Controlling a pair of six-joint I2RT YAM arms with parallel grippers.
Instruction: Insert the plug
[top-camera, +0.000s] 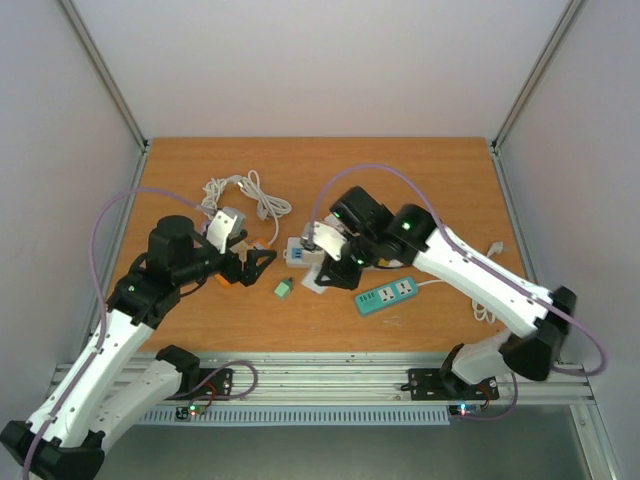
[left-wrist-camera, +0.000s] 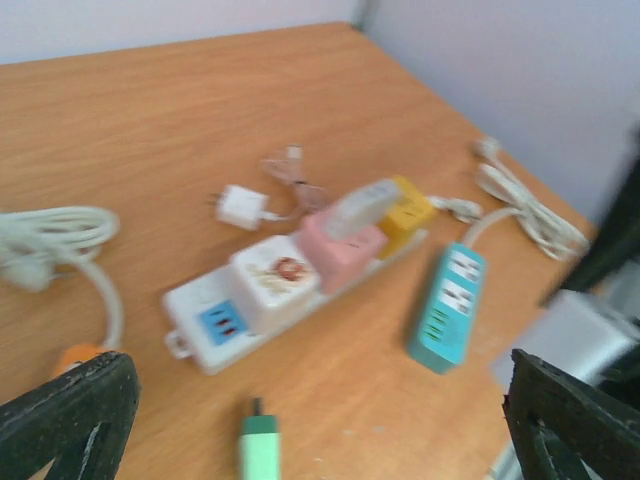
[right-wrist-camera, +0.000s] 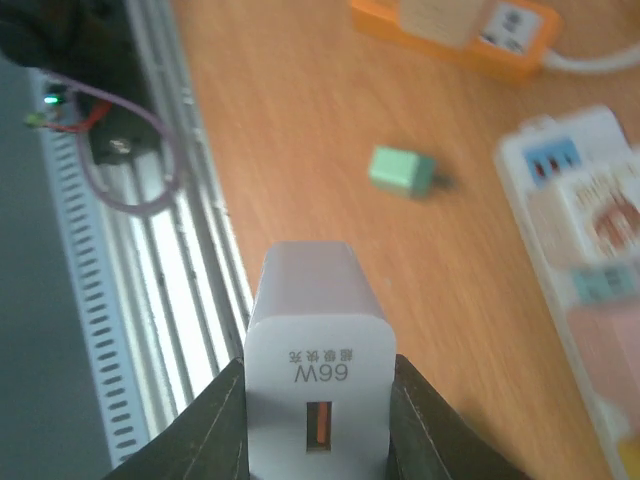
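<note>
From above, the left gripper hangs by the orange power strip. The right gripper sits over the white power strip.

In the left wrist view, the left fingers stand wide apart and hold nothing.

In the right wrist view, the right fingers clamp the flat sides of a white charger, held off the table. The charger looks light, rigid and smooth-shelled, so it may slip or twist. That side grip suits it, provided the push goes straight in.
</note>
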